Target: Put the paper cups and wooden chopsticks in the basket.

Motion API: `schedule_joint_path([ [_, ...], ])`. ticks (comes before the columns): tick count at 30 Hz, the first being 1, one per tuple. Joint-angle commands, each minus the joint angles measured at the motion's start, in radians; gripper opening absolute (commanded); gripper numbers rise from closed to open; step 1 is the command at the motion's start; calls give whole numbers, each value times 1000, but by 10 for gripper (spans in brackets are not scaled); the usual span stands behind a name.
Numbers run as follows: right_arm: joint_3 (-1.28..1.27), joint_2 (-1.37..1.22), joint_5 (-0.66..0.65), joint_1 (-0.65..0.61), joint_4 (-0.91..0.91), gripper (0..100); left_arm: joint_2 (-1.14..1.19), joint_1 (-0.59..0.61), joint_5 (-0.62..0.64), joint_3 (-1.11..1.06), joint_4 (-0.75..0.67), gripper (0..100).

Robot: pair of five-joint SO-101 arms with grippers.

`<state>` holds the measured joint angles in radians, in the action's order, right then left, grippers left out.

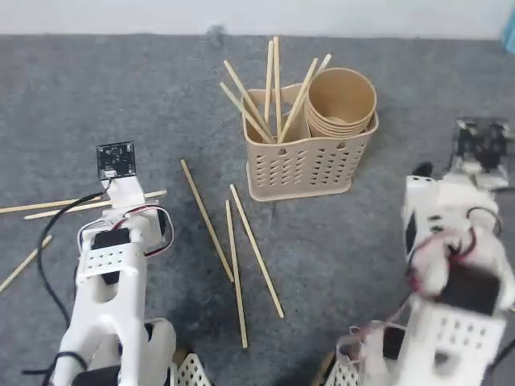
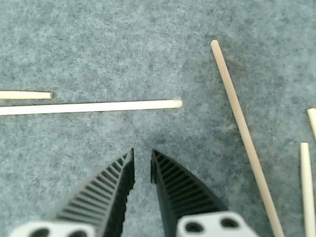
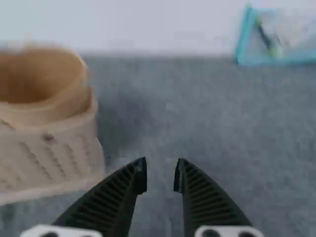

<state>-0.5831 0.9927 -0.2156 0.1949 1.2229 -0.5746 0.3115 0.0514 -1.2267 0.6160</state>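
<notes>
A beige basket [image 1: 299,167] stands at the middle back of the grey carpet, holding a stack of paper cups [image 1: 343,101] and several upright wooden chopsticks [image 1: 273,84]. Three loose chopsticks [image 1: 235,269] lie in front of it, and more chopsticks [image 1: 84,204] lie at the left. My left arm [image 1: 113,241] hangs over those left ones. Its gripper [image 2: 142,154] has a narrow gap between its fingers, holds nothing, and sits just short of one chopstick [image 2: 98,106]. My right gripper [image 3: 160,168] is slightly open and empty, beside the basket [image 3: 49,153] and its cups [image 3: 44,84].
Another chopstick [image 2: 242,133] runs diagonally beside the left gripper, with two more tips [image 2: 307,182] farther out. A teal-framed object [image 3: 276,34] sits at the far edge of the carpet by the wall. My right arm [image 1: 451,241] stands right of the basket.
</notes>
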Motion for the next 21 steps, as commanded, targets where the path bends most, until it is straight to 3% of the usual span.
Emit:
schedule_joint_path([
  [1,54,-131,-227,87,74,99,-35,8,-14,10,-21,51],
  [6,54,-306,-531,185,97,102,-35,8,-15,10,-21,51],
  [11,54,-453,-730,255,65,102,-35,8,-15,10,-21,51],
  [21,61,-673,-918,308,-45,103,-35,8,-15,10,-21,51],
])
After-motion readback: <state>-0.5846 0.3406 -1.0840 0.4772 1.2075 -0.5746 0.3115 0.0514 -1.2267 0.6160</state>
